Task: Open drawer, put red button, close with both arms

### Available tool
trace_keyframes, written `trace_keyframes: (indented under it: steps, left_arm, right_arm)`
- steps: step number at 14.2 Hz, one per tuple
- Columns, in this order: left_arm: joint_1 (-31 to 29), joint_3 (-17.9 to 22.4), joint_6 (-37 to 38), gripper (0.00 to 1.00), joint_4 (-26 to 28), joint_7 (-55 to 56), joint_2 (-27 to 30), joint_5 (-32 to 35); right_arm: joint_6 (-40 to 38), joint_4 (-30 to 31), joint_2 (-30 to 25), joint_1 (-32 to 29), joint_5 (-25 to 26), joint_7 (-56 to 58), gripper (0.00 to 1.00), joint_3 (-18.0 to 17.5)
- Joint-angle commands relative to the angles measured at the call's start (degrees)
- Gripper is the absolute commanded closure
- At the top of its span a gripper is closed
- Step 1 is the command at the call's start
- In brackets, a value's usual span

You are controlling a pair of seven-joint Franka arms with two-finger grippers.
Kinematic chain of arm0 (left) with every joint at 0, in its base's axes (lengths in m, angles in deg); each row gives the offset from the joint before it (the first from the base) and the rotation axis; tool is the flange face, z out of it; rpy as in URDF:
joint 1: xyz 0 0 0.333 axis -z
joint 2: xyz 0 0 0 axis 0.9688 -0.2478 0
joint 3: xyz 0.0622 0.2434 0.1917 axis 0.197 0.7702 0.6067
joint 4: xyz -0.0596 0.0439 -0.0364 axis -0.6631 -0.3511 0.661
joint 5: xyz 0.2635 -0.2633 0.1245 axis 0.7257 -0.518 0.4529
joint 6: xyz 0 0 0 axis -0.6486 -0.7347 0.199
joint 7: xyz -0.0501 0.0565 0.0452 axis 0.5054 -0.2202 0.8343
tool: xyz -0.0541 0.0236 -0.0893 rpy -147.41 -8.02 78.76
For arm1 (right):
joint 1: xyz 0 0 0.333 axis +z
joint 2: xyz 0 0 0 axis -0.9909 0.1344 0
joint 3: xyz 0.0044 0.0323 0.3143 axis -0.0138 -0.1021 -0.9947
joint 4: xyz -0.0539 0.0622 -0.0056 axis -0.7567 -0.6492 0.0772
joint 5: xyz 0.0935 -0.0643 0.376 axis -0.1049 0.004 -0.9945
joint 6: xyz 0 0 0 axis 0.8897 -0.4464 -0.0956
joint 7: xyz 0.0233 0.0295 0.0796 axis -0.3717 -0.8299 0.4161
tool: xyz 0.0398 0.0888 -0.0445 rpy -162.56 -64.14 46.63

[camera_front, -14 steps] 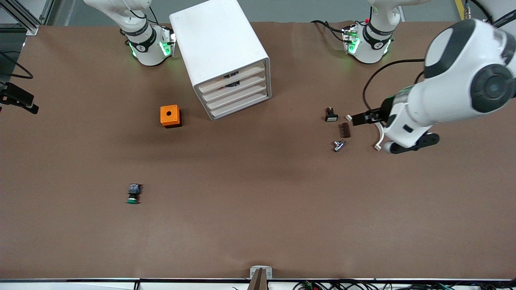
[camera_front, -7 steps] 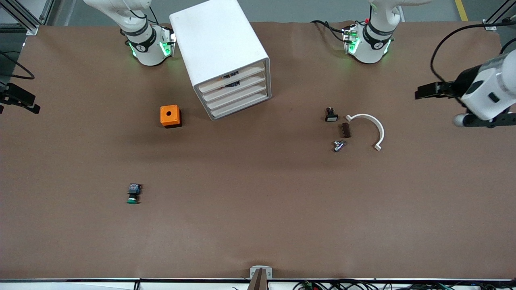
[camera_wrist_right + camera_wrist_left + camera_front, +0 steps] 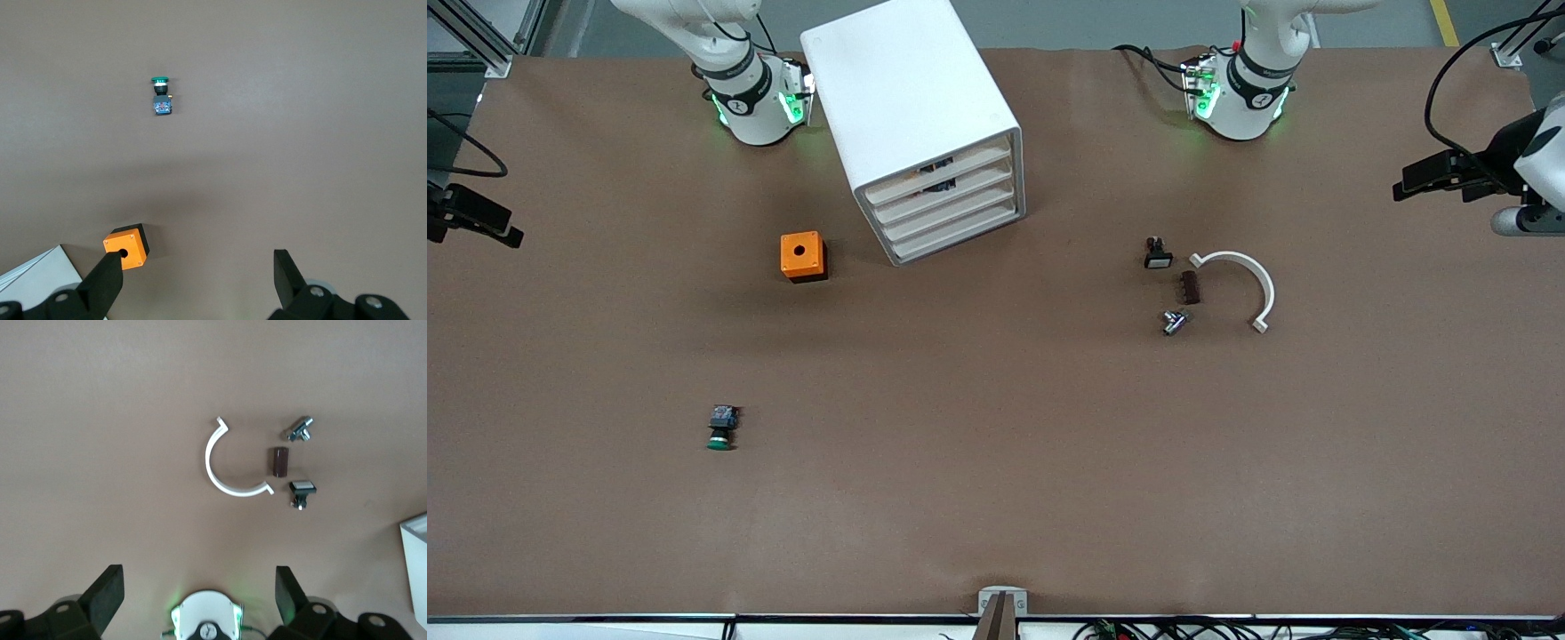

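The drawer [image 3: 951, 188], second from the top in the white cabinet [image 3: 907, 89], sits flush with its three neighbours and well apart from both sets of jaws. A dark gap shows above its front, with something small inside; whether that is the red button cannot be told. No red cap shows anywhere on the tabletop [image 3: 996, 498].

The left arm's jaws hang in the air over the left arm's end of the tabletop, spread wide with nothing between them. A white curved clip [image 3: 1249, 280], a brown block [image 3: 1188, 287], a small metal part [image 3: 1174, 321] and a white-capped switch [image 3: 1157, 256] lie between these jaws and the cabinet.

The right arm's jaws hang over the right arm's end of the tabletop, equally wide and empty. The orange box [image 3: 802, 256] lies between them and the cabinet; the green button [image 3: 720, 428] lies well apart from them, nearer the front camera.

My guess is that the task is at or near its end. The risk is a drawer not fully home: with both jaws this far off, a late push from one arm alone could skew the light cabinet. If the red button is not inside, the green button could be taken for it.
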Motion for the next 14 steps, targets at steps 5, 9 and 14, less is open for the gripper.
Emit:
trace_keyframes:
  steps: [5, 9, 14]
  left_arm:
    - [0.8, -1.6, -7.5, 0.0, -0.7, 0.8, 0.5, 2.3]
    - [1.0, -3.3, -6.5, 0.0, -2.8, 3.8, 0.8, 2.3]
    - [1.0, -4.9, -5.5, 0.0, -4.0, 5.0, 0.5, 2.3]
  right_arm:
    - [0.0, 0.6, -1.0, -0.9, -0.9, 0.6, 0.0, -0.6]
    - [0.0, 0.6, -1.0, -0.9, -0.9, 0.7, 0.0, -0.6]
    - [0.1, 0.7, -1.0, -0.8, -0.9, 0.7, 0.0, -0.6]
